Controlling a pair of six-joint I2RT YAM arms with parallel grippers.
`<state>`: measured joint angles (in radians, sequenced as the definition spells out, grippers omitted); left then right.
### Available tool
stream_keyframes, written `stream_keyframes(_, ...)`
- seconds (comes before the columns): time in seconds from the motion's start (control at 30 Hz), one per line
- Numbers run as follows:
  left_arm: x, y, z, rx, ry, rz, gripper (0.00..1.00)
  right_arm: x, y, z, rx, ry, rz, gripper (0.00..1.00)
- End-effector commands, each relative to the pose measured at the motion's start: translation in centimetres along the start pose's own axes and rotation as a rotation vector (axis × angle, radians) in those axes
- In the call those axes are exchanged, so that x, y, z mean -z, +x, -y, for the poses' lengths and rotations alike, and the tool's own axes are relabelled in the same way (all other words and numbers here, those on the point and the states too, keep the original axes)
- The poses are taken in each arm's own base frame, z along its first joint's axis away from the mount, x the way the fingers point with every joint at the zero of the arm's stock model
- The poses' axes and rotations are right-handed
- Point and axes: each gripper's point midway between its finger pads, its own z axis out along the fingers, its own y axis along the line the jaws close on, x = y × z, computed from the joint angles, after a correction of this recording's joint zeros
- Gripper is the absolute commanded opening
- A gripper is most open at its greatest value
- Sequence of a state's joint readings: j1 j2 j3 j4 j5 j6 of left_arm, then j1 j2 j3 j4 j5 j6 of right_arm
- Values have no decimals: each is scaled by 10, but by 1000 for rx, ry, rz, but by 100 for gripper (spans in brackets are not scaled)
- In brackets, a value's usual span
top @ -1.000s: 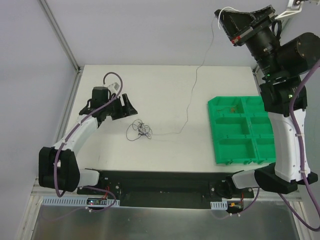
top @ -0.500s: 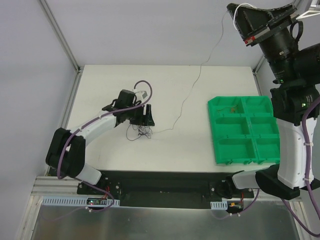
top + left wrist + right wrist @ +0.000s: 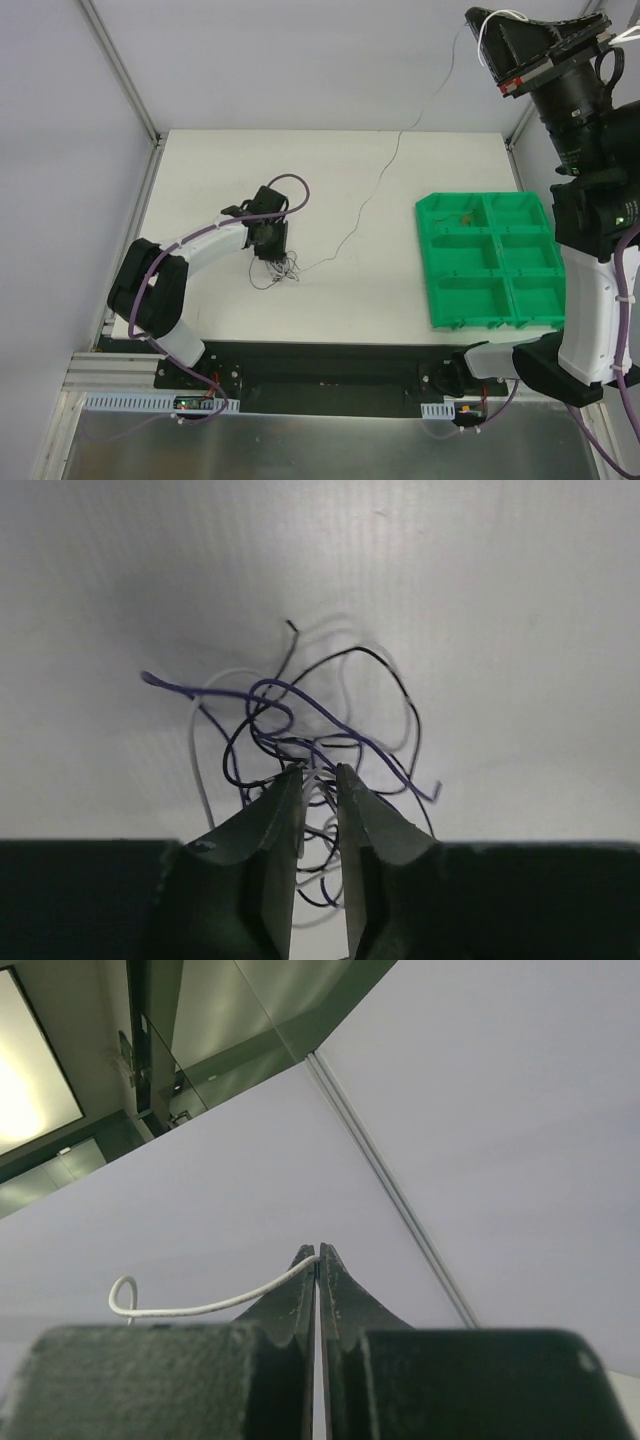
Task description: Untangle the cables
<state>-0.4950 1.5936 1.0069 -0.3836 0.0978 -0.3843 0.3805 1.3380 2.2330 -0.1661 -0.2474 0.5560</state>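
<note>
Right gripper [image 3: 318, 1255] is clenching a limp, hair-light white strand [image 3: 200, 1308]; left gripper [image 3: 320, 772], jaws slightly parted, is straddling the knot [image 3: 300, 730], probably best pinched by one loose loop

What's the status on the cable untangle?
Left gripper narrowly open, tips in the knot. Right gripper shut on long strand, raised high; strand runs down to knot. Green tray beside, clear of strand.

Left gripper [image 3: 272, 243] moved in from the left onto the cable knot [image 3: 284, 268] (jaws nearly closed), right gripper [image 3: 483, 22] lifted further right, long strand [image 3: 388, 170] drawn straighter.
</note>
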Motion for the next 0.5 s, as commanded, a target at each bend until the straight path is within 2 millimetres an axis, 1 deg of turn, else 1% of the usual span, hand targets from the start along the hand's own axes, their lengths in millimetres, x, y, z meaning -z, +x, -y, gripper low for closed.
stream_keyframes(0.0, 11, -12, -58, 131, -221, 8, 8, 21, -38, -36, 97, -53, 102, 0)
stream_keyframes(0.03, 15, -15, -73, 209, -242, 21, 0, 25, -43, -39, 118, -50, 120, 0)
stream_keyframes(0.1, 32, -25, -112, 379, -297, 82, 0, 36, -56, -46, 167, -37, 163, 0)
stream_keyframes(0.13, 41, -31, -128, 436, -325, 122, 0, 43, -64, -51, 197, -31, 189, 0)
stream_keyframes(0.2, 63, -44, -161, 506, -409, 211, 0, 60, -85, -64, 272, -12, 256, 0)
stream_keyframes(0.27, 78, -54, -188, 535, -474, 254, 0, 81, -108, -76, 354, 17, 334, 0)
stream_keyframes(0.3, 80, -57, -196, 531, -492, 254, 0, 91, -117, -82, 387, 23, 369, 0)
stream_keyframes(0.33, 83, -58, -210, 548, -511, 249, 0, 103, -129, -87, 419, 46, 417, 0)
stream_keyframes(0.37, 82, -57, -217, 559, -509, 237, 0, 110, -135, -89, 442, 61, 442, 0)
stream_keyframes(0.4, 82, -57, -224, 573, -509, 231, 0, 117, -140, -92, 461, 70, 460, 0)
stream_keyframes(0.43, 81, -57, -230, 589, -507, 225, 0, 119, -141, -89, 477, 86, 465, 0)
stream_keyframes(0.47, 81, -57, -232, 593, -499, 221, 0, 117, -139, -84, 480, 100, 454, 0)
